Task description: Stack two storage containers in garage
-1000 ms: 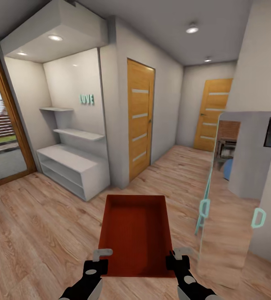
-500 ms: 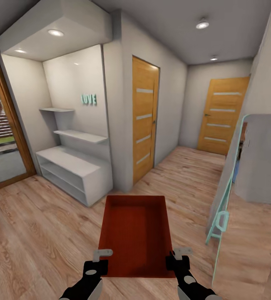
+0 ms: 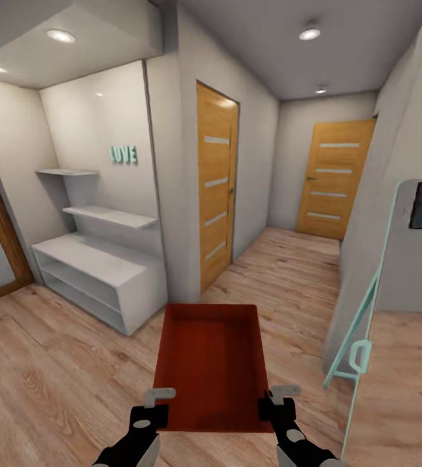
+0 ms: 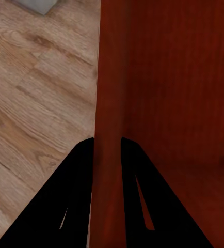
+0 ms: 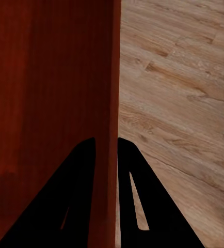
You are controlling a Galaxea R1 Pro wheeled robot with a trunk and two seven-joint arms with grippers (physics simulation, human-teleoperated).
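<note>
Both sets of jaws are pinched onto the thin side walls of one orange-red, open-topped rectangular storage container (image 3: 209,364), held out in front of the robot above a light wood plank floor (image 3: 55,363). Seen from the head camera, the left gripper (image 3: 159,399) grips the container's left wall near its near corner, and the right gripper (image 3: 276,397) grips the right wall opposite. In the left wrist view the two black fingers (image 4: 76,196) straddle the ribbed red wall (image 4: 109,103), one finger outside and one inside; the right wrist view shows that gripper's fingers (image 5: 78,196) set the same way on its wall (image 5: 109,77). The container sits level, its open top facing up and its inside bare. Ahead lies a hallway with two orange wooden doors, one on the left wall (image 3: 216,185) and one at the far end (image 3: 334,178). To the left stands a white shelf unit (image 3: 94,275) beneath teal letters (image 3: 124,154) on the wall. At the right leans a teal-framed mirror panel (image 3: 360,324)
</note>
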